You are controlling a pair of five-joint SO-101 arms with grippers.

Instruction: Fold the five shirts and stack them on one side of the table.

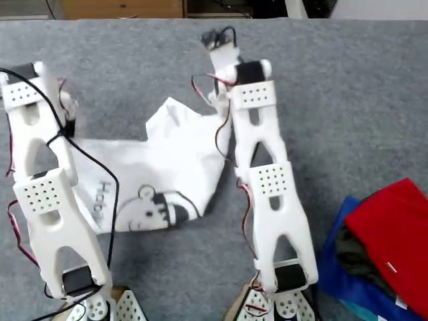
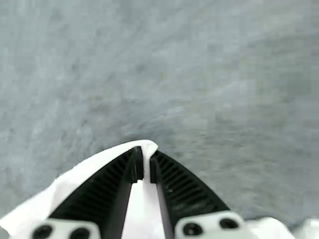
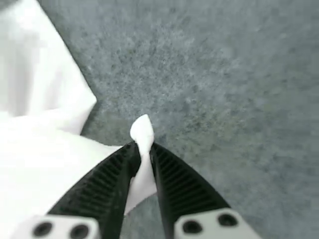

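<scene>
- Slipping is my first worry. My right hand (image 3: 143, 149) pinches only a small tip of the white shirt (image 1: 167, 174), with a nub of cloth poking out past the fingertips. A firm pull could drag that tip free and drop that side of the shirt.
- Pulling unevenly is the next risk. My two hands hold the white shirt at opposite edges, and if one travels faster than the other, I judge the fold would come out skewed or bunch over the cartoon print (image 1: 157, 204).
- Dragging could spoil it too. Much of the white shirt lies flat on the grey tabletop (image 1: 348, 100), whose carpet-like surface may catch the cloth and rumple it instead of letting it slide.
- My left hand (image 2: 145, 158) is clenched almost fully. Its fingers nearly meet on a thin fold at the white shirt's edge on my left side, and cloth shows between and under them.
- My right hand is clenched just as tightly, on the tip at the white shirt's edge on my right side.
- The white shirt lies spread and partly rumpled between my two arms. The red shirt (image 1: 394, 227), the blue shirt (image 1: 334, 267) and a dark garment (image 1: 351, 251) lie heaped well apart from the white shirt, on my right side. As far as I can tell, they are not neatly folded.
</scene>
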